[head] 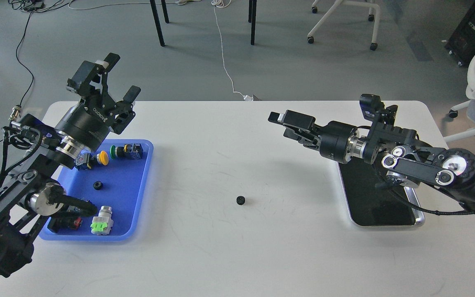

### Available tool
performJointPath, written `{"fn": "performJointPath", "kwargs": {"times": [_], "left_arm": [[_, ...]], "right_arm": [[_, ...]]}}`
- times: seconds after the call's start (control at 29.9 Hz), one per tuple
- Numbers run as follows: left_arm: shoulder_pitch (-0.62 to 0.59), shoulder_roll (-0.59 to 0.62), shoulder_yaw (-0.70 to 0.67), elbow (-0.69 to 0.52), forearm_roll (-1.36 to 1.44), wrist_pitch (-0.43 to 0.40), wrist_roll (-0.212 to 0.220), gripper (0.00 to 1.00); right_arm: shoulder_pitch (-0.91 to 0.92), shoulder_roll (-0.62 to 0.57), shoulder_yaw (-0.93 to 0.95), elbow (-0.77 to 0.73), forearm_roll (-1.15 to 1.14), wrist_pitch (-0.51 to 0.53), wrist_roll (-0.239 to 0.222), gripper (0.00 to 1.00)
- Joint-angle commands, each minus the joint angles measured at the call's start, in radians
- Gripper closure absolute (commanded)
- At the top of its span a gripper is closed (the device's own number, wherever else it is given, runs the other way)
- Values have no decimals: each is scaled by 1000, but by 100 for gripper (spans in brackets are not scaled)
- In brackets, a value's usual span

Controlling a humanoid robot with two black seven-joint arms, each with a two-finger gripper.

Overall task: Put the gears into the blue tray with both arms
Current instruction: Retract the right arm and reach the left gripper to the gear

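Observation:
One small black gear [240, 200] lies alone on the white table, near the middle. A second gear [97, 185] rests inside the blue tray [128, 194] at the left. My left gripper [123, 75] hangs open above the tray's far end, nothing between its fingers. Over the right half of the table my right gripper [283, 123] is raised and points left, well above and to the right of the loose gear. Its fingers look parted and hold nothing.
The blue tray also holds push-button switches: a yellow-capped one [103, 157], a green-capped one [116, 150], a light green one [102, 222] and a red one [70, 222]. A black tray with a silver rim [418, 208] lies under my right arm. Chairs and cables are beyond the table.

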Motion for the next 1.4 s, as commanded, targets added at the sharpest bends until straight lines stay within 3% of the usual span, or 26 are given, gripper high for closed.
{"fn": "performJointPath", "kwargs": {"times": [0.0,0.1,0.3,0.63,0.84,1.17,1.37], "left_arm": [[-9,-1,10,11,16,-4,-59,2],[-18,2,24,11,90,-6,-105,2],[-70,-2,152,4,542,-37,-105,2],[-474,-4,690,34,1168,-78,-105,2],[-666,-123,887,158,1329,-156,-105,2],[-709,-355,982,395,1482,-152,-105,6],[-710,-372,1061,426,1482,-152,-105,17]], "right_arm": [[-217,-43,246,47,159,6,0,4],[-373,-45,416,56,259,23,0,4],[-545,-43,608,56,518,118,0,4],[-668,-68,707,74,634,138,0,4],[-691,-69,737,74,634,138,0,4],[-699,-72,751,74,632,138,0,4],[-703,-85,759,73,634,140,0,4]]}}
